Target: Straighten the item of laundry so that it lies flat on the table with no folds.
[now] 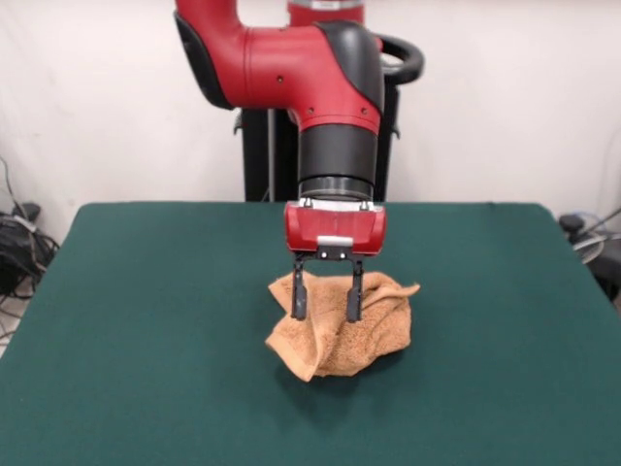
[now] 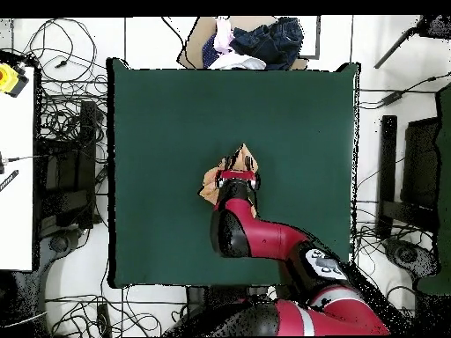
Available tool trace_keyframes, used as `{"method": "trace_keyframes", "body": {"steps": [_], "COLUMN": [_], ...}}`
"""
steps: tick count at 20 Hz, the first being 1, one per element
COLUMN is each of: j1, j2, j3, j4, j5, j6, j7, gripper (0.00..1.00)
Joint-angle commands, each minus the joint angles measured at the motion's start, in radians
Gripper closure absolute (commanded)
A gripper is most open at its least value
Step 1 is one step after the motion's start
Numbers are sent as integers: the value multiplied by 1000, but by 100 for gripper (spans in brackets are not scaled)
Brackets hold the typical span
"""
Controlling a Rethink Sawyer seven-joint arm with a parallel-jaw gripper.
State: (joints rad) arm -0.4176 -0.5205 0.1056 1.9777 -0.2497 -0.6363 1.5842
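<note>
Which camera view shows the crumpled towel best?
The front view: the towel shows nearly whole as a bunched heap on the table, behind the open hand. In the overhead view the arm hides most of it; only edges show.

Towel [image 1: 342, 335]: orange-tan terry cloth, rough looped nap, matt. Table [image 1: 146, 320]: dark green felt-like top, smooth, matt. Arm [image 1: 291, 63]: red glossy plastic shell with black matt sections. Gripper [image 1: 327, 301]: red glossy housing, black matt fingers.

Orange-tan towel [image 1: 342, 325] [image 2: 227, 173] — crumpled heap, mid-table [image 1: 146, 320] [image 2: 158, 132]
</note>
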Motion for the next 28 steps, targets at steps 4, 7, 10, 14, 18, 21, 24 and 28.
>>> {"method": "trace_keyframes", "body": {"steps": [4, 7, 10, 14, 18, 21, 24, 28], "j1": [45, 45, 52, 70, 84, 99, 121, 142], "j2": [42, 48, 59, 77, 81, 82, 84, 65], "j3": [-28, -27, -28, -41, -64, -88, -122, -159], "j4": [-91, -97, -103, -117, -127, -127, -121, -113], "j5": [6, 4, 10, 19, 20, 28, 47, 59], "j6": [104, 108, 106, 112, 133, 140, 123, 125], "j7": [103, 104, 108, 102, 85, 79, 86, 93], "gripper": [0, 0, 0, 0, 0, 0, 0, 0]}}
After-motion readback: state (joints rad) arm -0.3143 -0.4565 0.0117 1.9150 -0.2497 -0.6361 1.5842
